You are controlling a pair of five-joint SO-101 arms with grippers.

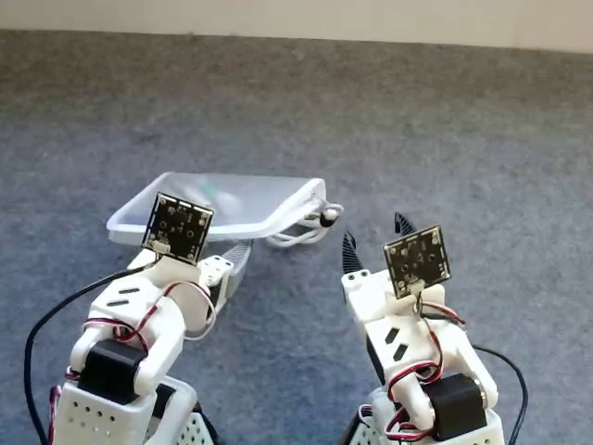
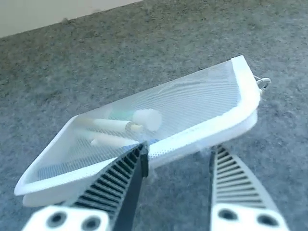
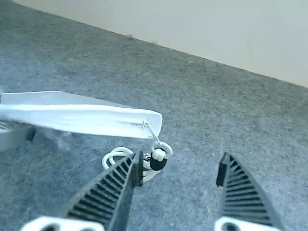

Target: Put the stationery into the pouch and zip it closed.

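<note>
High view, over both arms: the mesh pouch [image 1: 232, 199] sits on the grey table covering [image 1: 445, 120] in front of the left arm, its zip-end corner near the right gripper [image 1: 374, 232].

Through the mesh in the left wrist view, the stationery [image 2: 120, 126], pale sticks and a stubby white cylinder, is inside. In the right wrist view the top seam looks flat and shut. The zip pull [image 3: 158, 156] hangs at the end corner and its looped cord [image 3: 113, 156] trails on the covering. By my reckoning the packing is done, and closing both grippers on the pouch comes next.

Left gripper [image 2: 181, 149]: jaws spread wide and clamped on nothing, with one fingertip right at the pouch's near edge. That edge looks propped up off the covering; whether it rests on the finger I cannot tell.

Right gripper: jaws wide apart, nothing held, with the zip pull's bead just beside one fingertip. The cord is the snag to mind on any move.

Room to move lies back toward each arm's base and out to the right. On the far side the covering runs on to a pale wall [image 1: 371, 17].
</note>
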